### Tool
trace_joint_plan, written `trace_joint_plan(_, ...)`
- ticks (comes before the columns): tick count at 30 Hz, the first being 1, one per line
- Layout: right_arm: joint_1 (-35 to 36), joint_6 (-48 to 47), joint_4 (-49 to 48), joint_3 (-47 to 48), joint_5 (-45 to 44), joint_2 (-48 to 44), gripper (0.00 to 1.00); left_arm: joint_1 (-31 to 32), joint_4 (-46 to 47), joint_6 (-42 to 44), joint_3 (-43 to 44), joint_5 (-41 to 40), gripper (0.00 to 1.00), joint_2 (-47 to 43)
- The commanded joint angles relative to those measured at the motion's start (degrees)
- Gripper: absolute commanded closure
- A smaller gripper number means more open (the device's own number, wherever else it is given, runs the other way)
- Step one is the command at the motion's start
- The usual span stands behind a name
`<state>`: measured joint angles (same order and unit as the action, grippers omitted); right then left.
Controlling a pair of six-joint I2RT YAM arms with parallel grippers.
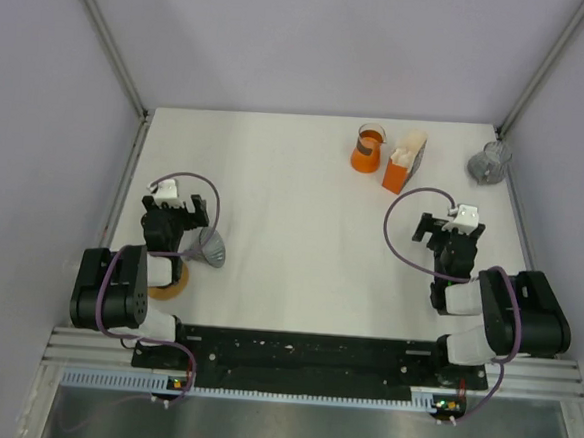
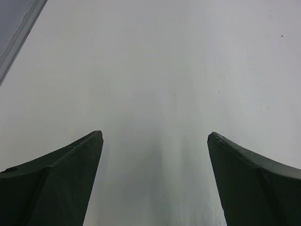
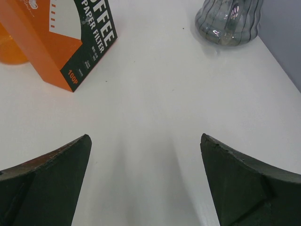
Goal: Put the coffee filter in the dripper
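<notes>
Lying on its side on the white table (image 1: 300,250), the dripper shows as a pale grey see-through cone with its pointed end turned toward a tan ring and its open mouth facing away. The two are just beside each other, though I cannot tell whether they touch. Only part of the ring shows, with a dark centre and a sliver of orange, because the left arm (image 1: 116,292) hangs over its near-left side. Just beyond the dripper, farther from the arm bases, sits the left hand (image 2: 155,136), spread wide and holding nothing, its wrist view taking in only bare table. Well to the right of the dripper, the right hand (image 3: 146,136) is likewise wide and empty. Far across from the dripper, toward the back right, stand an orange carton (image 3: 47,56) of paper filters, an orange cup-like vessel (image 1: 369,150) beside it and a ribbed glass vessel (image 3: 229,21). Nothing of the task looks done yet. The likeliest trouble is the paper itself: a thin filter taken from the carton may crumple if pinched hard, then sit crooked in the dripper. The left arm, crowding the dripper, could nudge it while swinging round. Neither wrist view shows the dripper, so the approach to it would start blind.
</notes>
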<state>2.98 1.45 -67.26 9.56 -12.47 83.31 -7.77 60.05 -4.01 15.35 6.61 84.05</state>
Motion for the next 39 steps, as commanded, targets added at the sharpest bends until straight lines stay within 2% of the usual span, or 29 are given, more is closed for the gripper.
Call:
trace_joint_plan(1,-0.08,-0.05,-1.9,1.34,0.78,0.19,0.01,0.12,2.09,0.93,1.52,0.68,0.01,0.32)
trace_joint_plan(4,0.09,-0.57,-1.91,1.16,1.65,-0.6,0.01,0.12,2.0,0.85,1.52,0.6,0.01,0.32)
trace_joint_plan(6,0.09,-1.01,4.04,2.99,2.8,-3.93,0.01,0.12,2.0,0.85,1.52,0.68,0.01,0.24)
trace_joint_plan(10,0.01,1.78,25.73,11.42,0.78,-12.89,0.01,0.04,3.83,0.58,1.08,1.03,0.01,0.32)
trace_joint_plan(13,0.0,4.6,35.77,17.23,4.81,-17.9,0.06,-0.05,1.56,0.76,1.87,2.17,0.01,-1.16)
trace_joint_plan(15,0.01,6.1,42.62,21.88,7.19,-19.93,0.1,-0.49,-3.95,0.06,3.62,2.71,0.01,-3.79)
trace_joint_plan(18,0.0,7.51,55.36,31.72,5.97,-20.12,0.11,-1.98,-12.83,-1.52,7.13,4.01,0.01,-7.49)
trace_joint_plan(22,0.0,9.27,72.05,47.08,-0.61,-15.65,0.11,-2.86,-17.93,-1.0,10.3,7.36,0.01,-10.22)
trace_joint_plan(26,-1.39,9.36,84.47,60.98,-7.47,-8.53,0.12,-2.86,-31.97,1.1,18.63,9.99,0.01,-10.84)
trace_joint_plan(28,-5.68,10.32,87.03,65.56,-4.87,-5.45,0.17,-2.86,-39.71,2.95,23.55,12.53,0.01,-10.4)
trace_joint_plan(30,-11.57,13.73,88.44,68.65,1.37,-1.76,0.23,-2.86,-46.31,5.76,28.21,15.52,0.01,-9.87)
trace_joint_plan(32,-17.29,15.5,89.23,72.07,3.24,1.93,0.25,-2.86,-52.46,5.86,32.88,16.24,0.01,-9.26)
trace_joint_plan(36,-21.61,16.12,91.78,80.33,4.56,11.76,0.26,-2.78,-63.98,5.51,41.75,14.4,0.03,-6.89)
trace_joint_plan(39,-22.93,16.82,94.15,87.44,5.26,19.33,0.28,-2.86,-68.65,5.5,45.72,14.31,0.06,-6.09)
